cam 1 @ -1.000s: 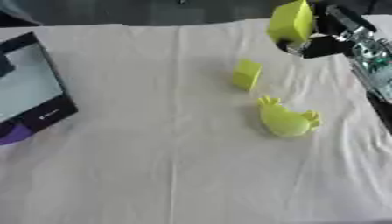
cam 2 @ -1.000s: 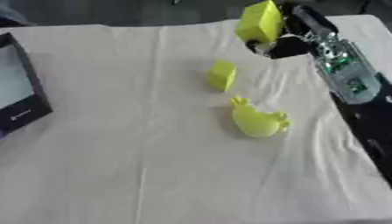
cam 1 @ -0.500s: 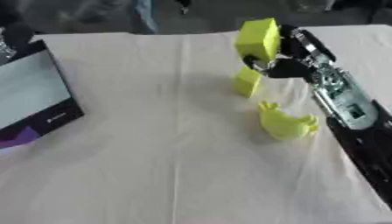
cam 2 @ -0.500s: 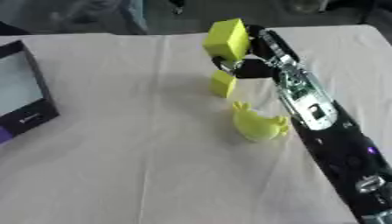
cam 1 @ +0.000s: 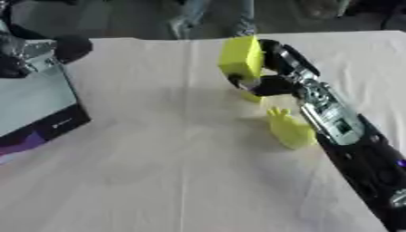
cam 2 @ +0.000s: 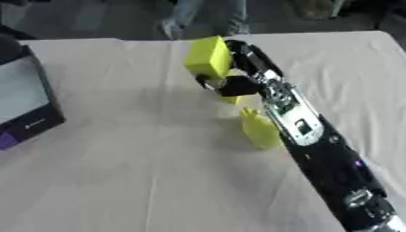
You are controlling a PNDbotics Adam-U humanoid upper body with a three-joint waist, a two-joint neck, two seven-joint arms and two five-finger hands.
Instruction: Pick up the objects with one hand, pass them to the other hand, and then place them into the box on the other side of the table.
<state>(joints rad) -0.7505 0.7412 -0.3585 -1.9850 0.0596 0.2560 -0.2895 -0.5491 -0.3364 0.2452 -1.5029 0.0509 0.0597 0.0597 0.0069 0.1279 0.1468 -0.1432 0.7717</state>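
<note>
The right hand [cam 1: 273, 74] holds a yellow block [cam 1: 240, 58] in curled fingers, raised above the worktop [cam 1: 158, 149]. Over the last second the arm has swung in from the far right edge toward the middle, carrying the block leftward. That suggests the pick is done and the handover comes next.

The left hand [cam 1: 28, 56] shows at the far left edge, dark and silver, above the box [cam 1: 36, 106]; whether its fingers are open I cannot tell.

Two more yellow pieces lie on the worktop: a small one [cam 2: 231, 98] mostly hidden under the right hand, and a rounded one with short prongs [cam 1: 289, 130] just beside the forearm. All look like smooth, hard plastic. The worktop is covered in a pale, faintly creased cloth. The box is dark-walled with a pale inside and a purple patch low on its side.
</note>
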